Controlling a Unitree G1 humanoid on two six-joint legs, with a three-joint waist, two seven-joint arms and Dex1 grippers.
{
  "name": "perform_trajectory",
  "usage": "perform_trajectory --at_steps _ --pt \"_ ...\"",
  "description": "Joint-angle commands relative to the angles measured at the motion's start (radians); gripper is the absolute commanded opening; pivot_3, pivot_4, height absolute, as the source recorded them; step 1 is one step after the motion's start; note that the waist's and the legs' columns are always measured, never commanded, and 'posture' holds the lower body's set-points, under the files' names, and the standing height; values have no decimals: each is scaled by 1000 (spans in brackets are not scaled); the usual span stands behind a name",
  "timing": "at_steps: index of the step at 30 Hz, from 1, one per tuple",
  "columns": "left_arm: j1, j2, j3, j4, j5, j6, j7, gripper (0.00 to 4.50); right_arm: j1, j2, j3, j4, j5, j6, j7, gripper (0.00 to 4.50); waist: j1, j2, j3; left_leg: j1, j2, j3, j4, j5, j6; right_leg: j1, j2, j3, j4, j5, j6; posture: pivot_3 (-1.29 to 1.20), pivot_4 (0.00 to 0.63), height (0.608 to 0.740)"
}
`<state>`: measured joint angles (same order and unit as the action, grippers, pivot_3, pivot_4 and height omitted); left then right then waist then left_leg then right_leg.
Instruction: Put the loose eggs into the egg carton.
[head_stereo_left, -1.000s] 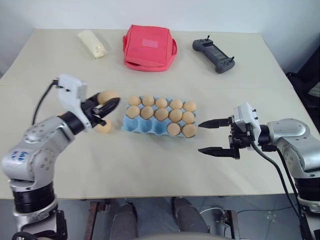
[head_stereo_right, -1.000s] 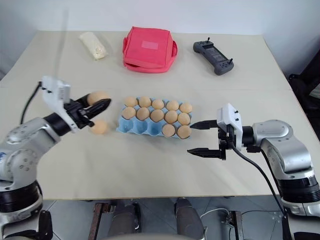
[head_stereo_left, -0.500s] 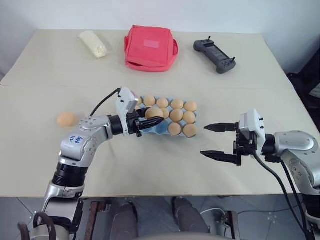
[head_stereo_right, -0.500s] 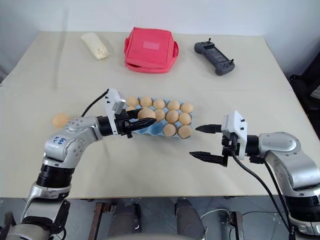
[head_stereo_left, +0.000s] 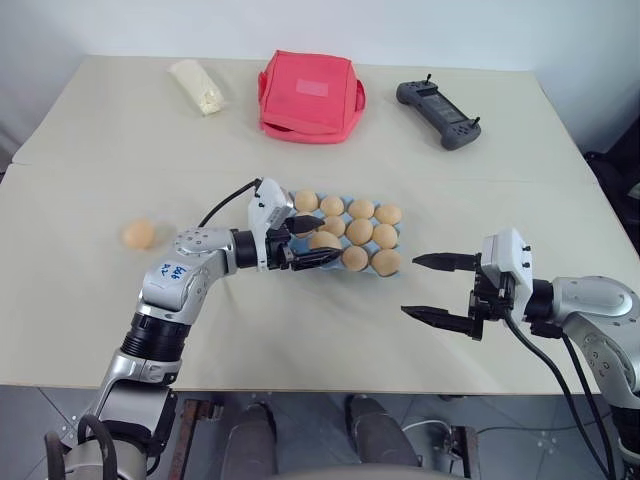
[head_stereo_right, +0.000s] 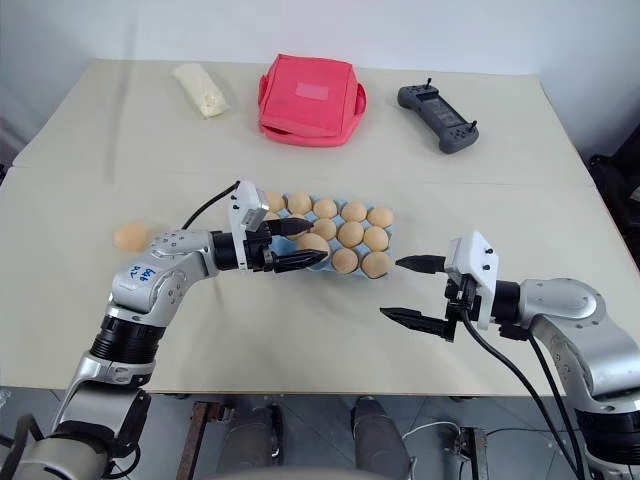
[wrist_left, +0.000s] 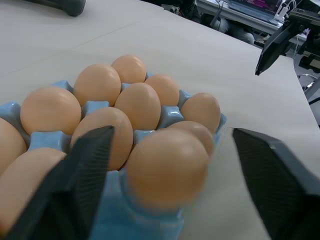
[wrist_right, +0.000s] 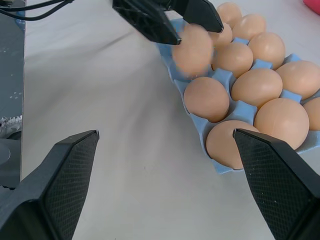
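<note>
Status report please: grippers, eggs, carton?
Left gripper open over egg carton, egg just released. Right gripper open, idle. Two loose eggs remain.

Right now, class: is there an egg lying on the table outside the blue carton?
Yes: two loose eggs lie on the bare table, apart from the egg carton on its left side.

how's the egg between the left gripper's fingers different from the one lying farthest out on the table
The egg at the left gripper sits over the egg carton, among other eggs; the farthest loose egg lies alone on the bare table, far to the carton's left. The left gripper's open fingers flank the first; nothing is near the second. Both are tan-orange ovals.
</note>
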<state>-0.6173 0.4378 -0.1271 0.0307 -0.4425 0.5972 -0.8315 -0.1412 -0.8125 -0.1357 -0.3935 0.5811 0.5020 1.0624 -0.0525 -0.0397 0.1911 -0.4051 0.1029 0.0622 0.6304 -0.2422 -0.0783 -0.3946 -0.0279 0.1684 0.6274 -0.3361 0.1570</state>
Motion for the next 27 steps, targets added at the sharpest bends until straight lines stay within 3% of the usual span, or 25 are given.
perform_trajectory --at_steps 1,7,17,27 --pt "-3 -5 24 -16 3 -9 5 4479 -13 -8 -18 -28 16 -13 3 4500 -1 0 0 0 0 0 0 0 0 0 0 0 0 0 0 0 150 740" --pt "7 40 73 -86 27 25 88 4479 -40 -10 -2 -8 15 -15 24 4500 -2 0 0 0 0 0 0 0 0 0 0 0 0 0 0 0 150 740" --pt "222 211 368 -299 -23 133 208 4479 -159 8 72 114 -16 -51 98 4500 -4 1 0 0 1 0 0 0 0 0 0 0 1 0 0 0 150 740" --pt "532 141 680 -521 -51 278 455 4479 -274 41 149 232 -49 -92 170 4500 -9 0 0 0 1 0 -1 0 0 -1 0 0 1 -1 -1 0 150 740"
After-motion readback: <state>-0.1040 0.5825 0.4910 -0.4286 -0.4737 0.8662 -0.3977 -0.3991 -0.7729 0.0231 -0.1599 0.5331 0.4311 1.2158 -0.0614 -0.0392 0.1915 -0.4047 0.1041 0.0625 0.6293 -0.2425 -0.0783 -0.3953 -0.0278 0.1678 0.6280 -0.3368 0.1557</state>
